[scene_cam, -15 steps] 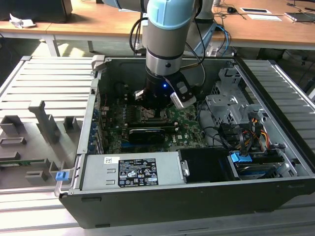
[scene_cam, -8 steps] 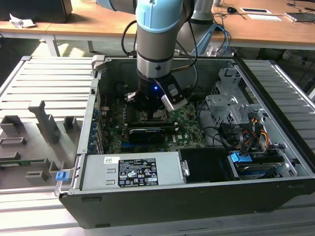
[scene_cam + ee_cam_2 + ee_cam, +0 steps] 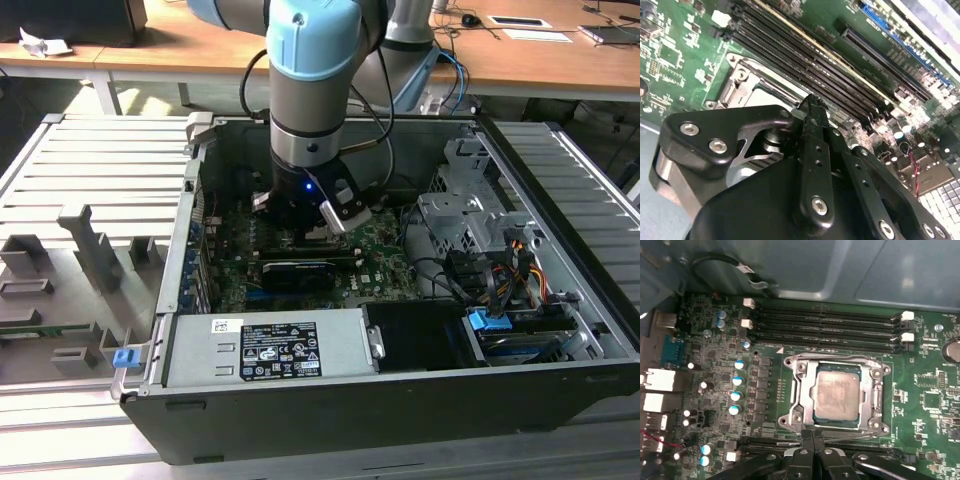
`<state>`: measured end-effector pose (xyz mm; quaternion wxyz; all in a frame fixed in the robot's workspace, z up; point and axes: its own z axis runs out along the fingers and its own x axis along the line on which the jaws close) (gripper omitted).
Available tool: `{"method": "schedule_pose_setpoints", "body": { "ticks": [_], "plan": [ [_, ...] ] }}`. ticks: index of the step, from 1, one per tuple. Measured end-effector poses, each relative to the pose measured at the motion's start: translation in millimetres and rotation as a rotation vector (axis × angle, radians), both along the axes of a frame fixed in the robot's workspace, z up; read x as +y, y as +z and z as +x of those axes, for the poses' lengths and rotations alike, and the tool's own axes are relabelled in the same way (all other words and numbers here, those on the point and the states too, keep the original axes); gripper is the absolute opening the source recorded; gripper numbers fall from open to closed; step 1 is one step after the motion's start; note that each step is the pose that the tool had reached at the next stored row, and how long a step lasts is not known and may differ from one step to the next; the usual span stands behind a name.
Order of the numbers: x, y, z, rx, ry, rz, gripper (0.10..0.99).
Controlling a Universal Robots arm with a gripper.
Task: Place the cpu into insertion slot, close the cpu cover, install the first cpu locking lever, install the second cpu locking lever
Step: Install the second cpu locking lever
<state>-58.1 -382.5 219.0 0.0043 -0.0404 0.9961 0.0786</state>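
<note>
Gripper (image 3: pixel 814 447) fingers pressed together, holding nothing, poised at the edge of the insertion slot (image 3: pixel 836 396), cpu (image 3: pixel 836 392) seated inside it, cpu cover (image 3: pixel 873 399) closed around the chip, green board (image 3: pixel 925 395) beneath.

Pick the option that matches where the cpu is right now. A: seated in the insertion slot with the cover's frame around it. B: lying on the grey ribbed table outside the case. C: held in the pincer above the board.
A: in the first wrist view the cpu lies flat in the insertion slot, framed by the cpu cover, with the pincer at the socket's edge.
</note>
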Motion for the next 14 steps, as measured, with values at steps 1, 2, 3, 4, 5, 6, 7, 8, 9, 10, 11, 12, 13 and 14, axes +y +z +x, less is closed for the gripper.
{"method": "schedule_pose_setpoints", "body": {
  "ticks": [1,2,3,4,5,6,7,8,9,10,11,12,13,14],
  "plan": [
    [-0.4,0.0,-2.2,-0.0001,0.000,0.009,0.106],
    [-0.9,-0.1,-4.0,0.0000,0.000,0.020,0.106],
    [-1.0,-0.1,-4.7,0.0000,0.000,0.025,0.106],
    [-1.1,-0.1,-5.5,0.0000,0.000,0.029,0.106],
    [-1.1,-0.1,-7.6,0.0001,0.000,0.033,0.106],
    [-1.1,-0.2,-8.6,0.0000,0.000,0.035,0.106],
    [-1.1,-0.2,-8.8,-0.0001,0.000,0.038,0.106],
    [-1.2,-0.3,-9.0,-0.0001,0.000,0.040,0.106],
    [-1.4,-0.5,-9.2,-0.0001,0.000,0.044,0.106],
    [-2.1,-0.6,-9.2,0.0000,0.000,0.047,0.106],
    [-2.7,-0.6,-9.2,-0.0001,0.000,0.050,0.106],
    [-3.5,-0.6,-9.2,-0.0001,0.000,0.054,0.106],
    [-4.1,-0.7,-9.2,-0.0002,0.000,0.055,0.106],
    [-5.7,-0.6,-9.2,0.0000,0.000,0.056,0.106]
  ]
}}
